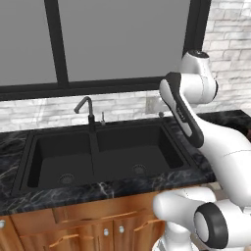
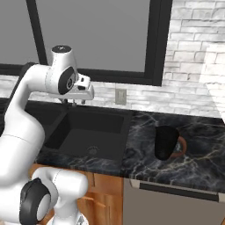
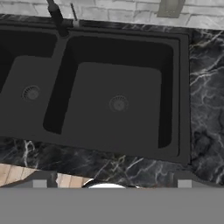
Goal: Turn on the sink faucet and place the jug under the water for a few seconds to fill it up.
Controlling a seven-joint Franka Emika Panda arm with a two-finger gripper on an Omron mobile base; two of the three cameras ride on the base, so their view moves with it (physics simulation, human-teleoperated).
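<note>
The sink faucet [image 1: 86, 111] is standing at the back edge of the sink [image 1: 30, 152], right behind the centre divider, with its gooseneck curving toward the left basin; that spot is letting one spout serve either basin. No blue stream is showing beneath it, so I am judging that the lever at its base is not yet turned and the task is only starting.

The jug [image 2: 167, 143] is sitting upright on the dark marble counter [image 2: 197, 167], to the right of the sink and well apart from its rim, nearer the counter's front edge than the brick wall. Its reddish-brown handle is pointing right, away from the sink (a side grasp on the body may therefore be easier than one on the handle).

The gripper [image 2: 85, 93] is hanging over the front part of the right basin, above the sink and touching nothing, with its fingers spread wide and nothing between them. From the hand view, the camera is looking down into both basins, with the faucet base at the top left. The arm is probably posed this high and central to keep both the faucet and the jug within reach, though the lever is the sensible first target.
</note>
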